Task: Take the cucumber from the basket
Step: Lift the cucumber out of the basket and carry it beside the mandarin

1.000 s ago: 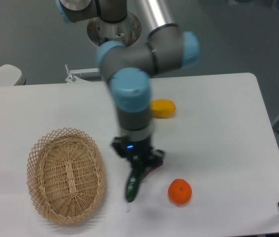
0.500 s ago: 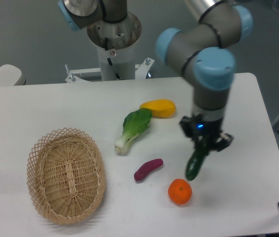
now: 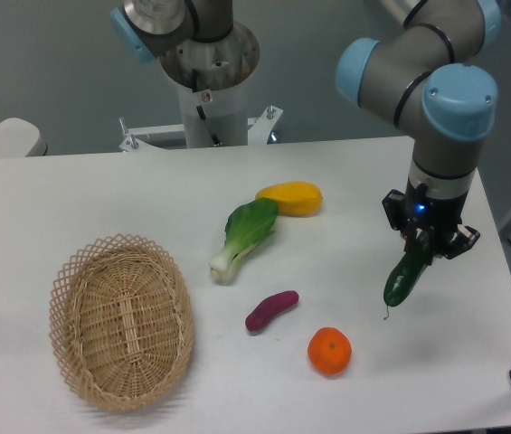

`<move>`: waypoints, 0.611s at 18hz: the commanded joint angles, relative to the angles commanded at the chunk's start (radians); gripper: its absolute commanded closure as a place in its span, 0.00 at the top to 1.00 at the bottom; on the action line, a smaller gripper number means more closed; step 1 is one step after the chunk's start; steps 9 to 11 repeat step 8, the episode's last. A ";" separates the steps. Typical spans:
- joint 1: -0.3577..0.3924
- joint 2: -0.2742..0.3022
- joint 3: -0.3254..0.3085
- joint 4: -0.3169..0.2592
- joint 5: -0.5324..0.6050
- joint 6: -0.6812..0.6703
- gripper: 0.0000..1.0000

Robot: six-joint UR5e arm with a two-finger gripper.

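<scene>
The dark green cucumber (image 3: 404, 278) hangs tilted above the right side of the table, its upper end pinched in my gripper (image 3: 425, 242), which is shut on it. Its lower tip points down and to the left, well above the table surface. The tan wicker basket (image 3: 67, 282) lies far off at the front left with nothing inside it.
A leafy bok choy (image 3: 244, 235) and a yellow fruit (image 3: 290, 197) lie at mid-table. A purple sweet potato (image 3: 270, 310) and an orange (image 3: 329, 351) sit in front of them, left of the cucumber. The table's right edge (image 3: 495, 244) is close to my gripper.
My arm has swung from beside the basket across to the right side of the table, carrying the cucumber with it. The bok choy and sweet potato came into view behind it.
</scene>
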 joint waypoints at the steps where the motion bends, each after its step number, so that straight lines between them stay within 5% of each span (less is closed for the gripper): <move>1: 0.000 0.000 0.002 0.000 -0.002 0.000 0.33; 11: 0.000 0.000 0.000 0.000 -0.002 0.017 0.33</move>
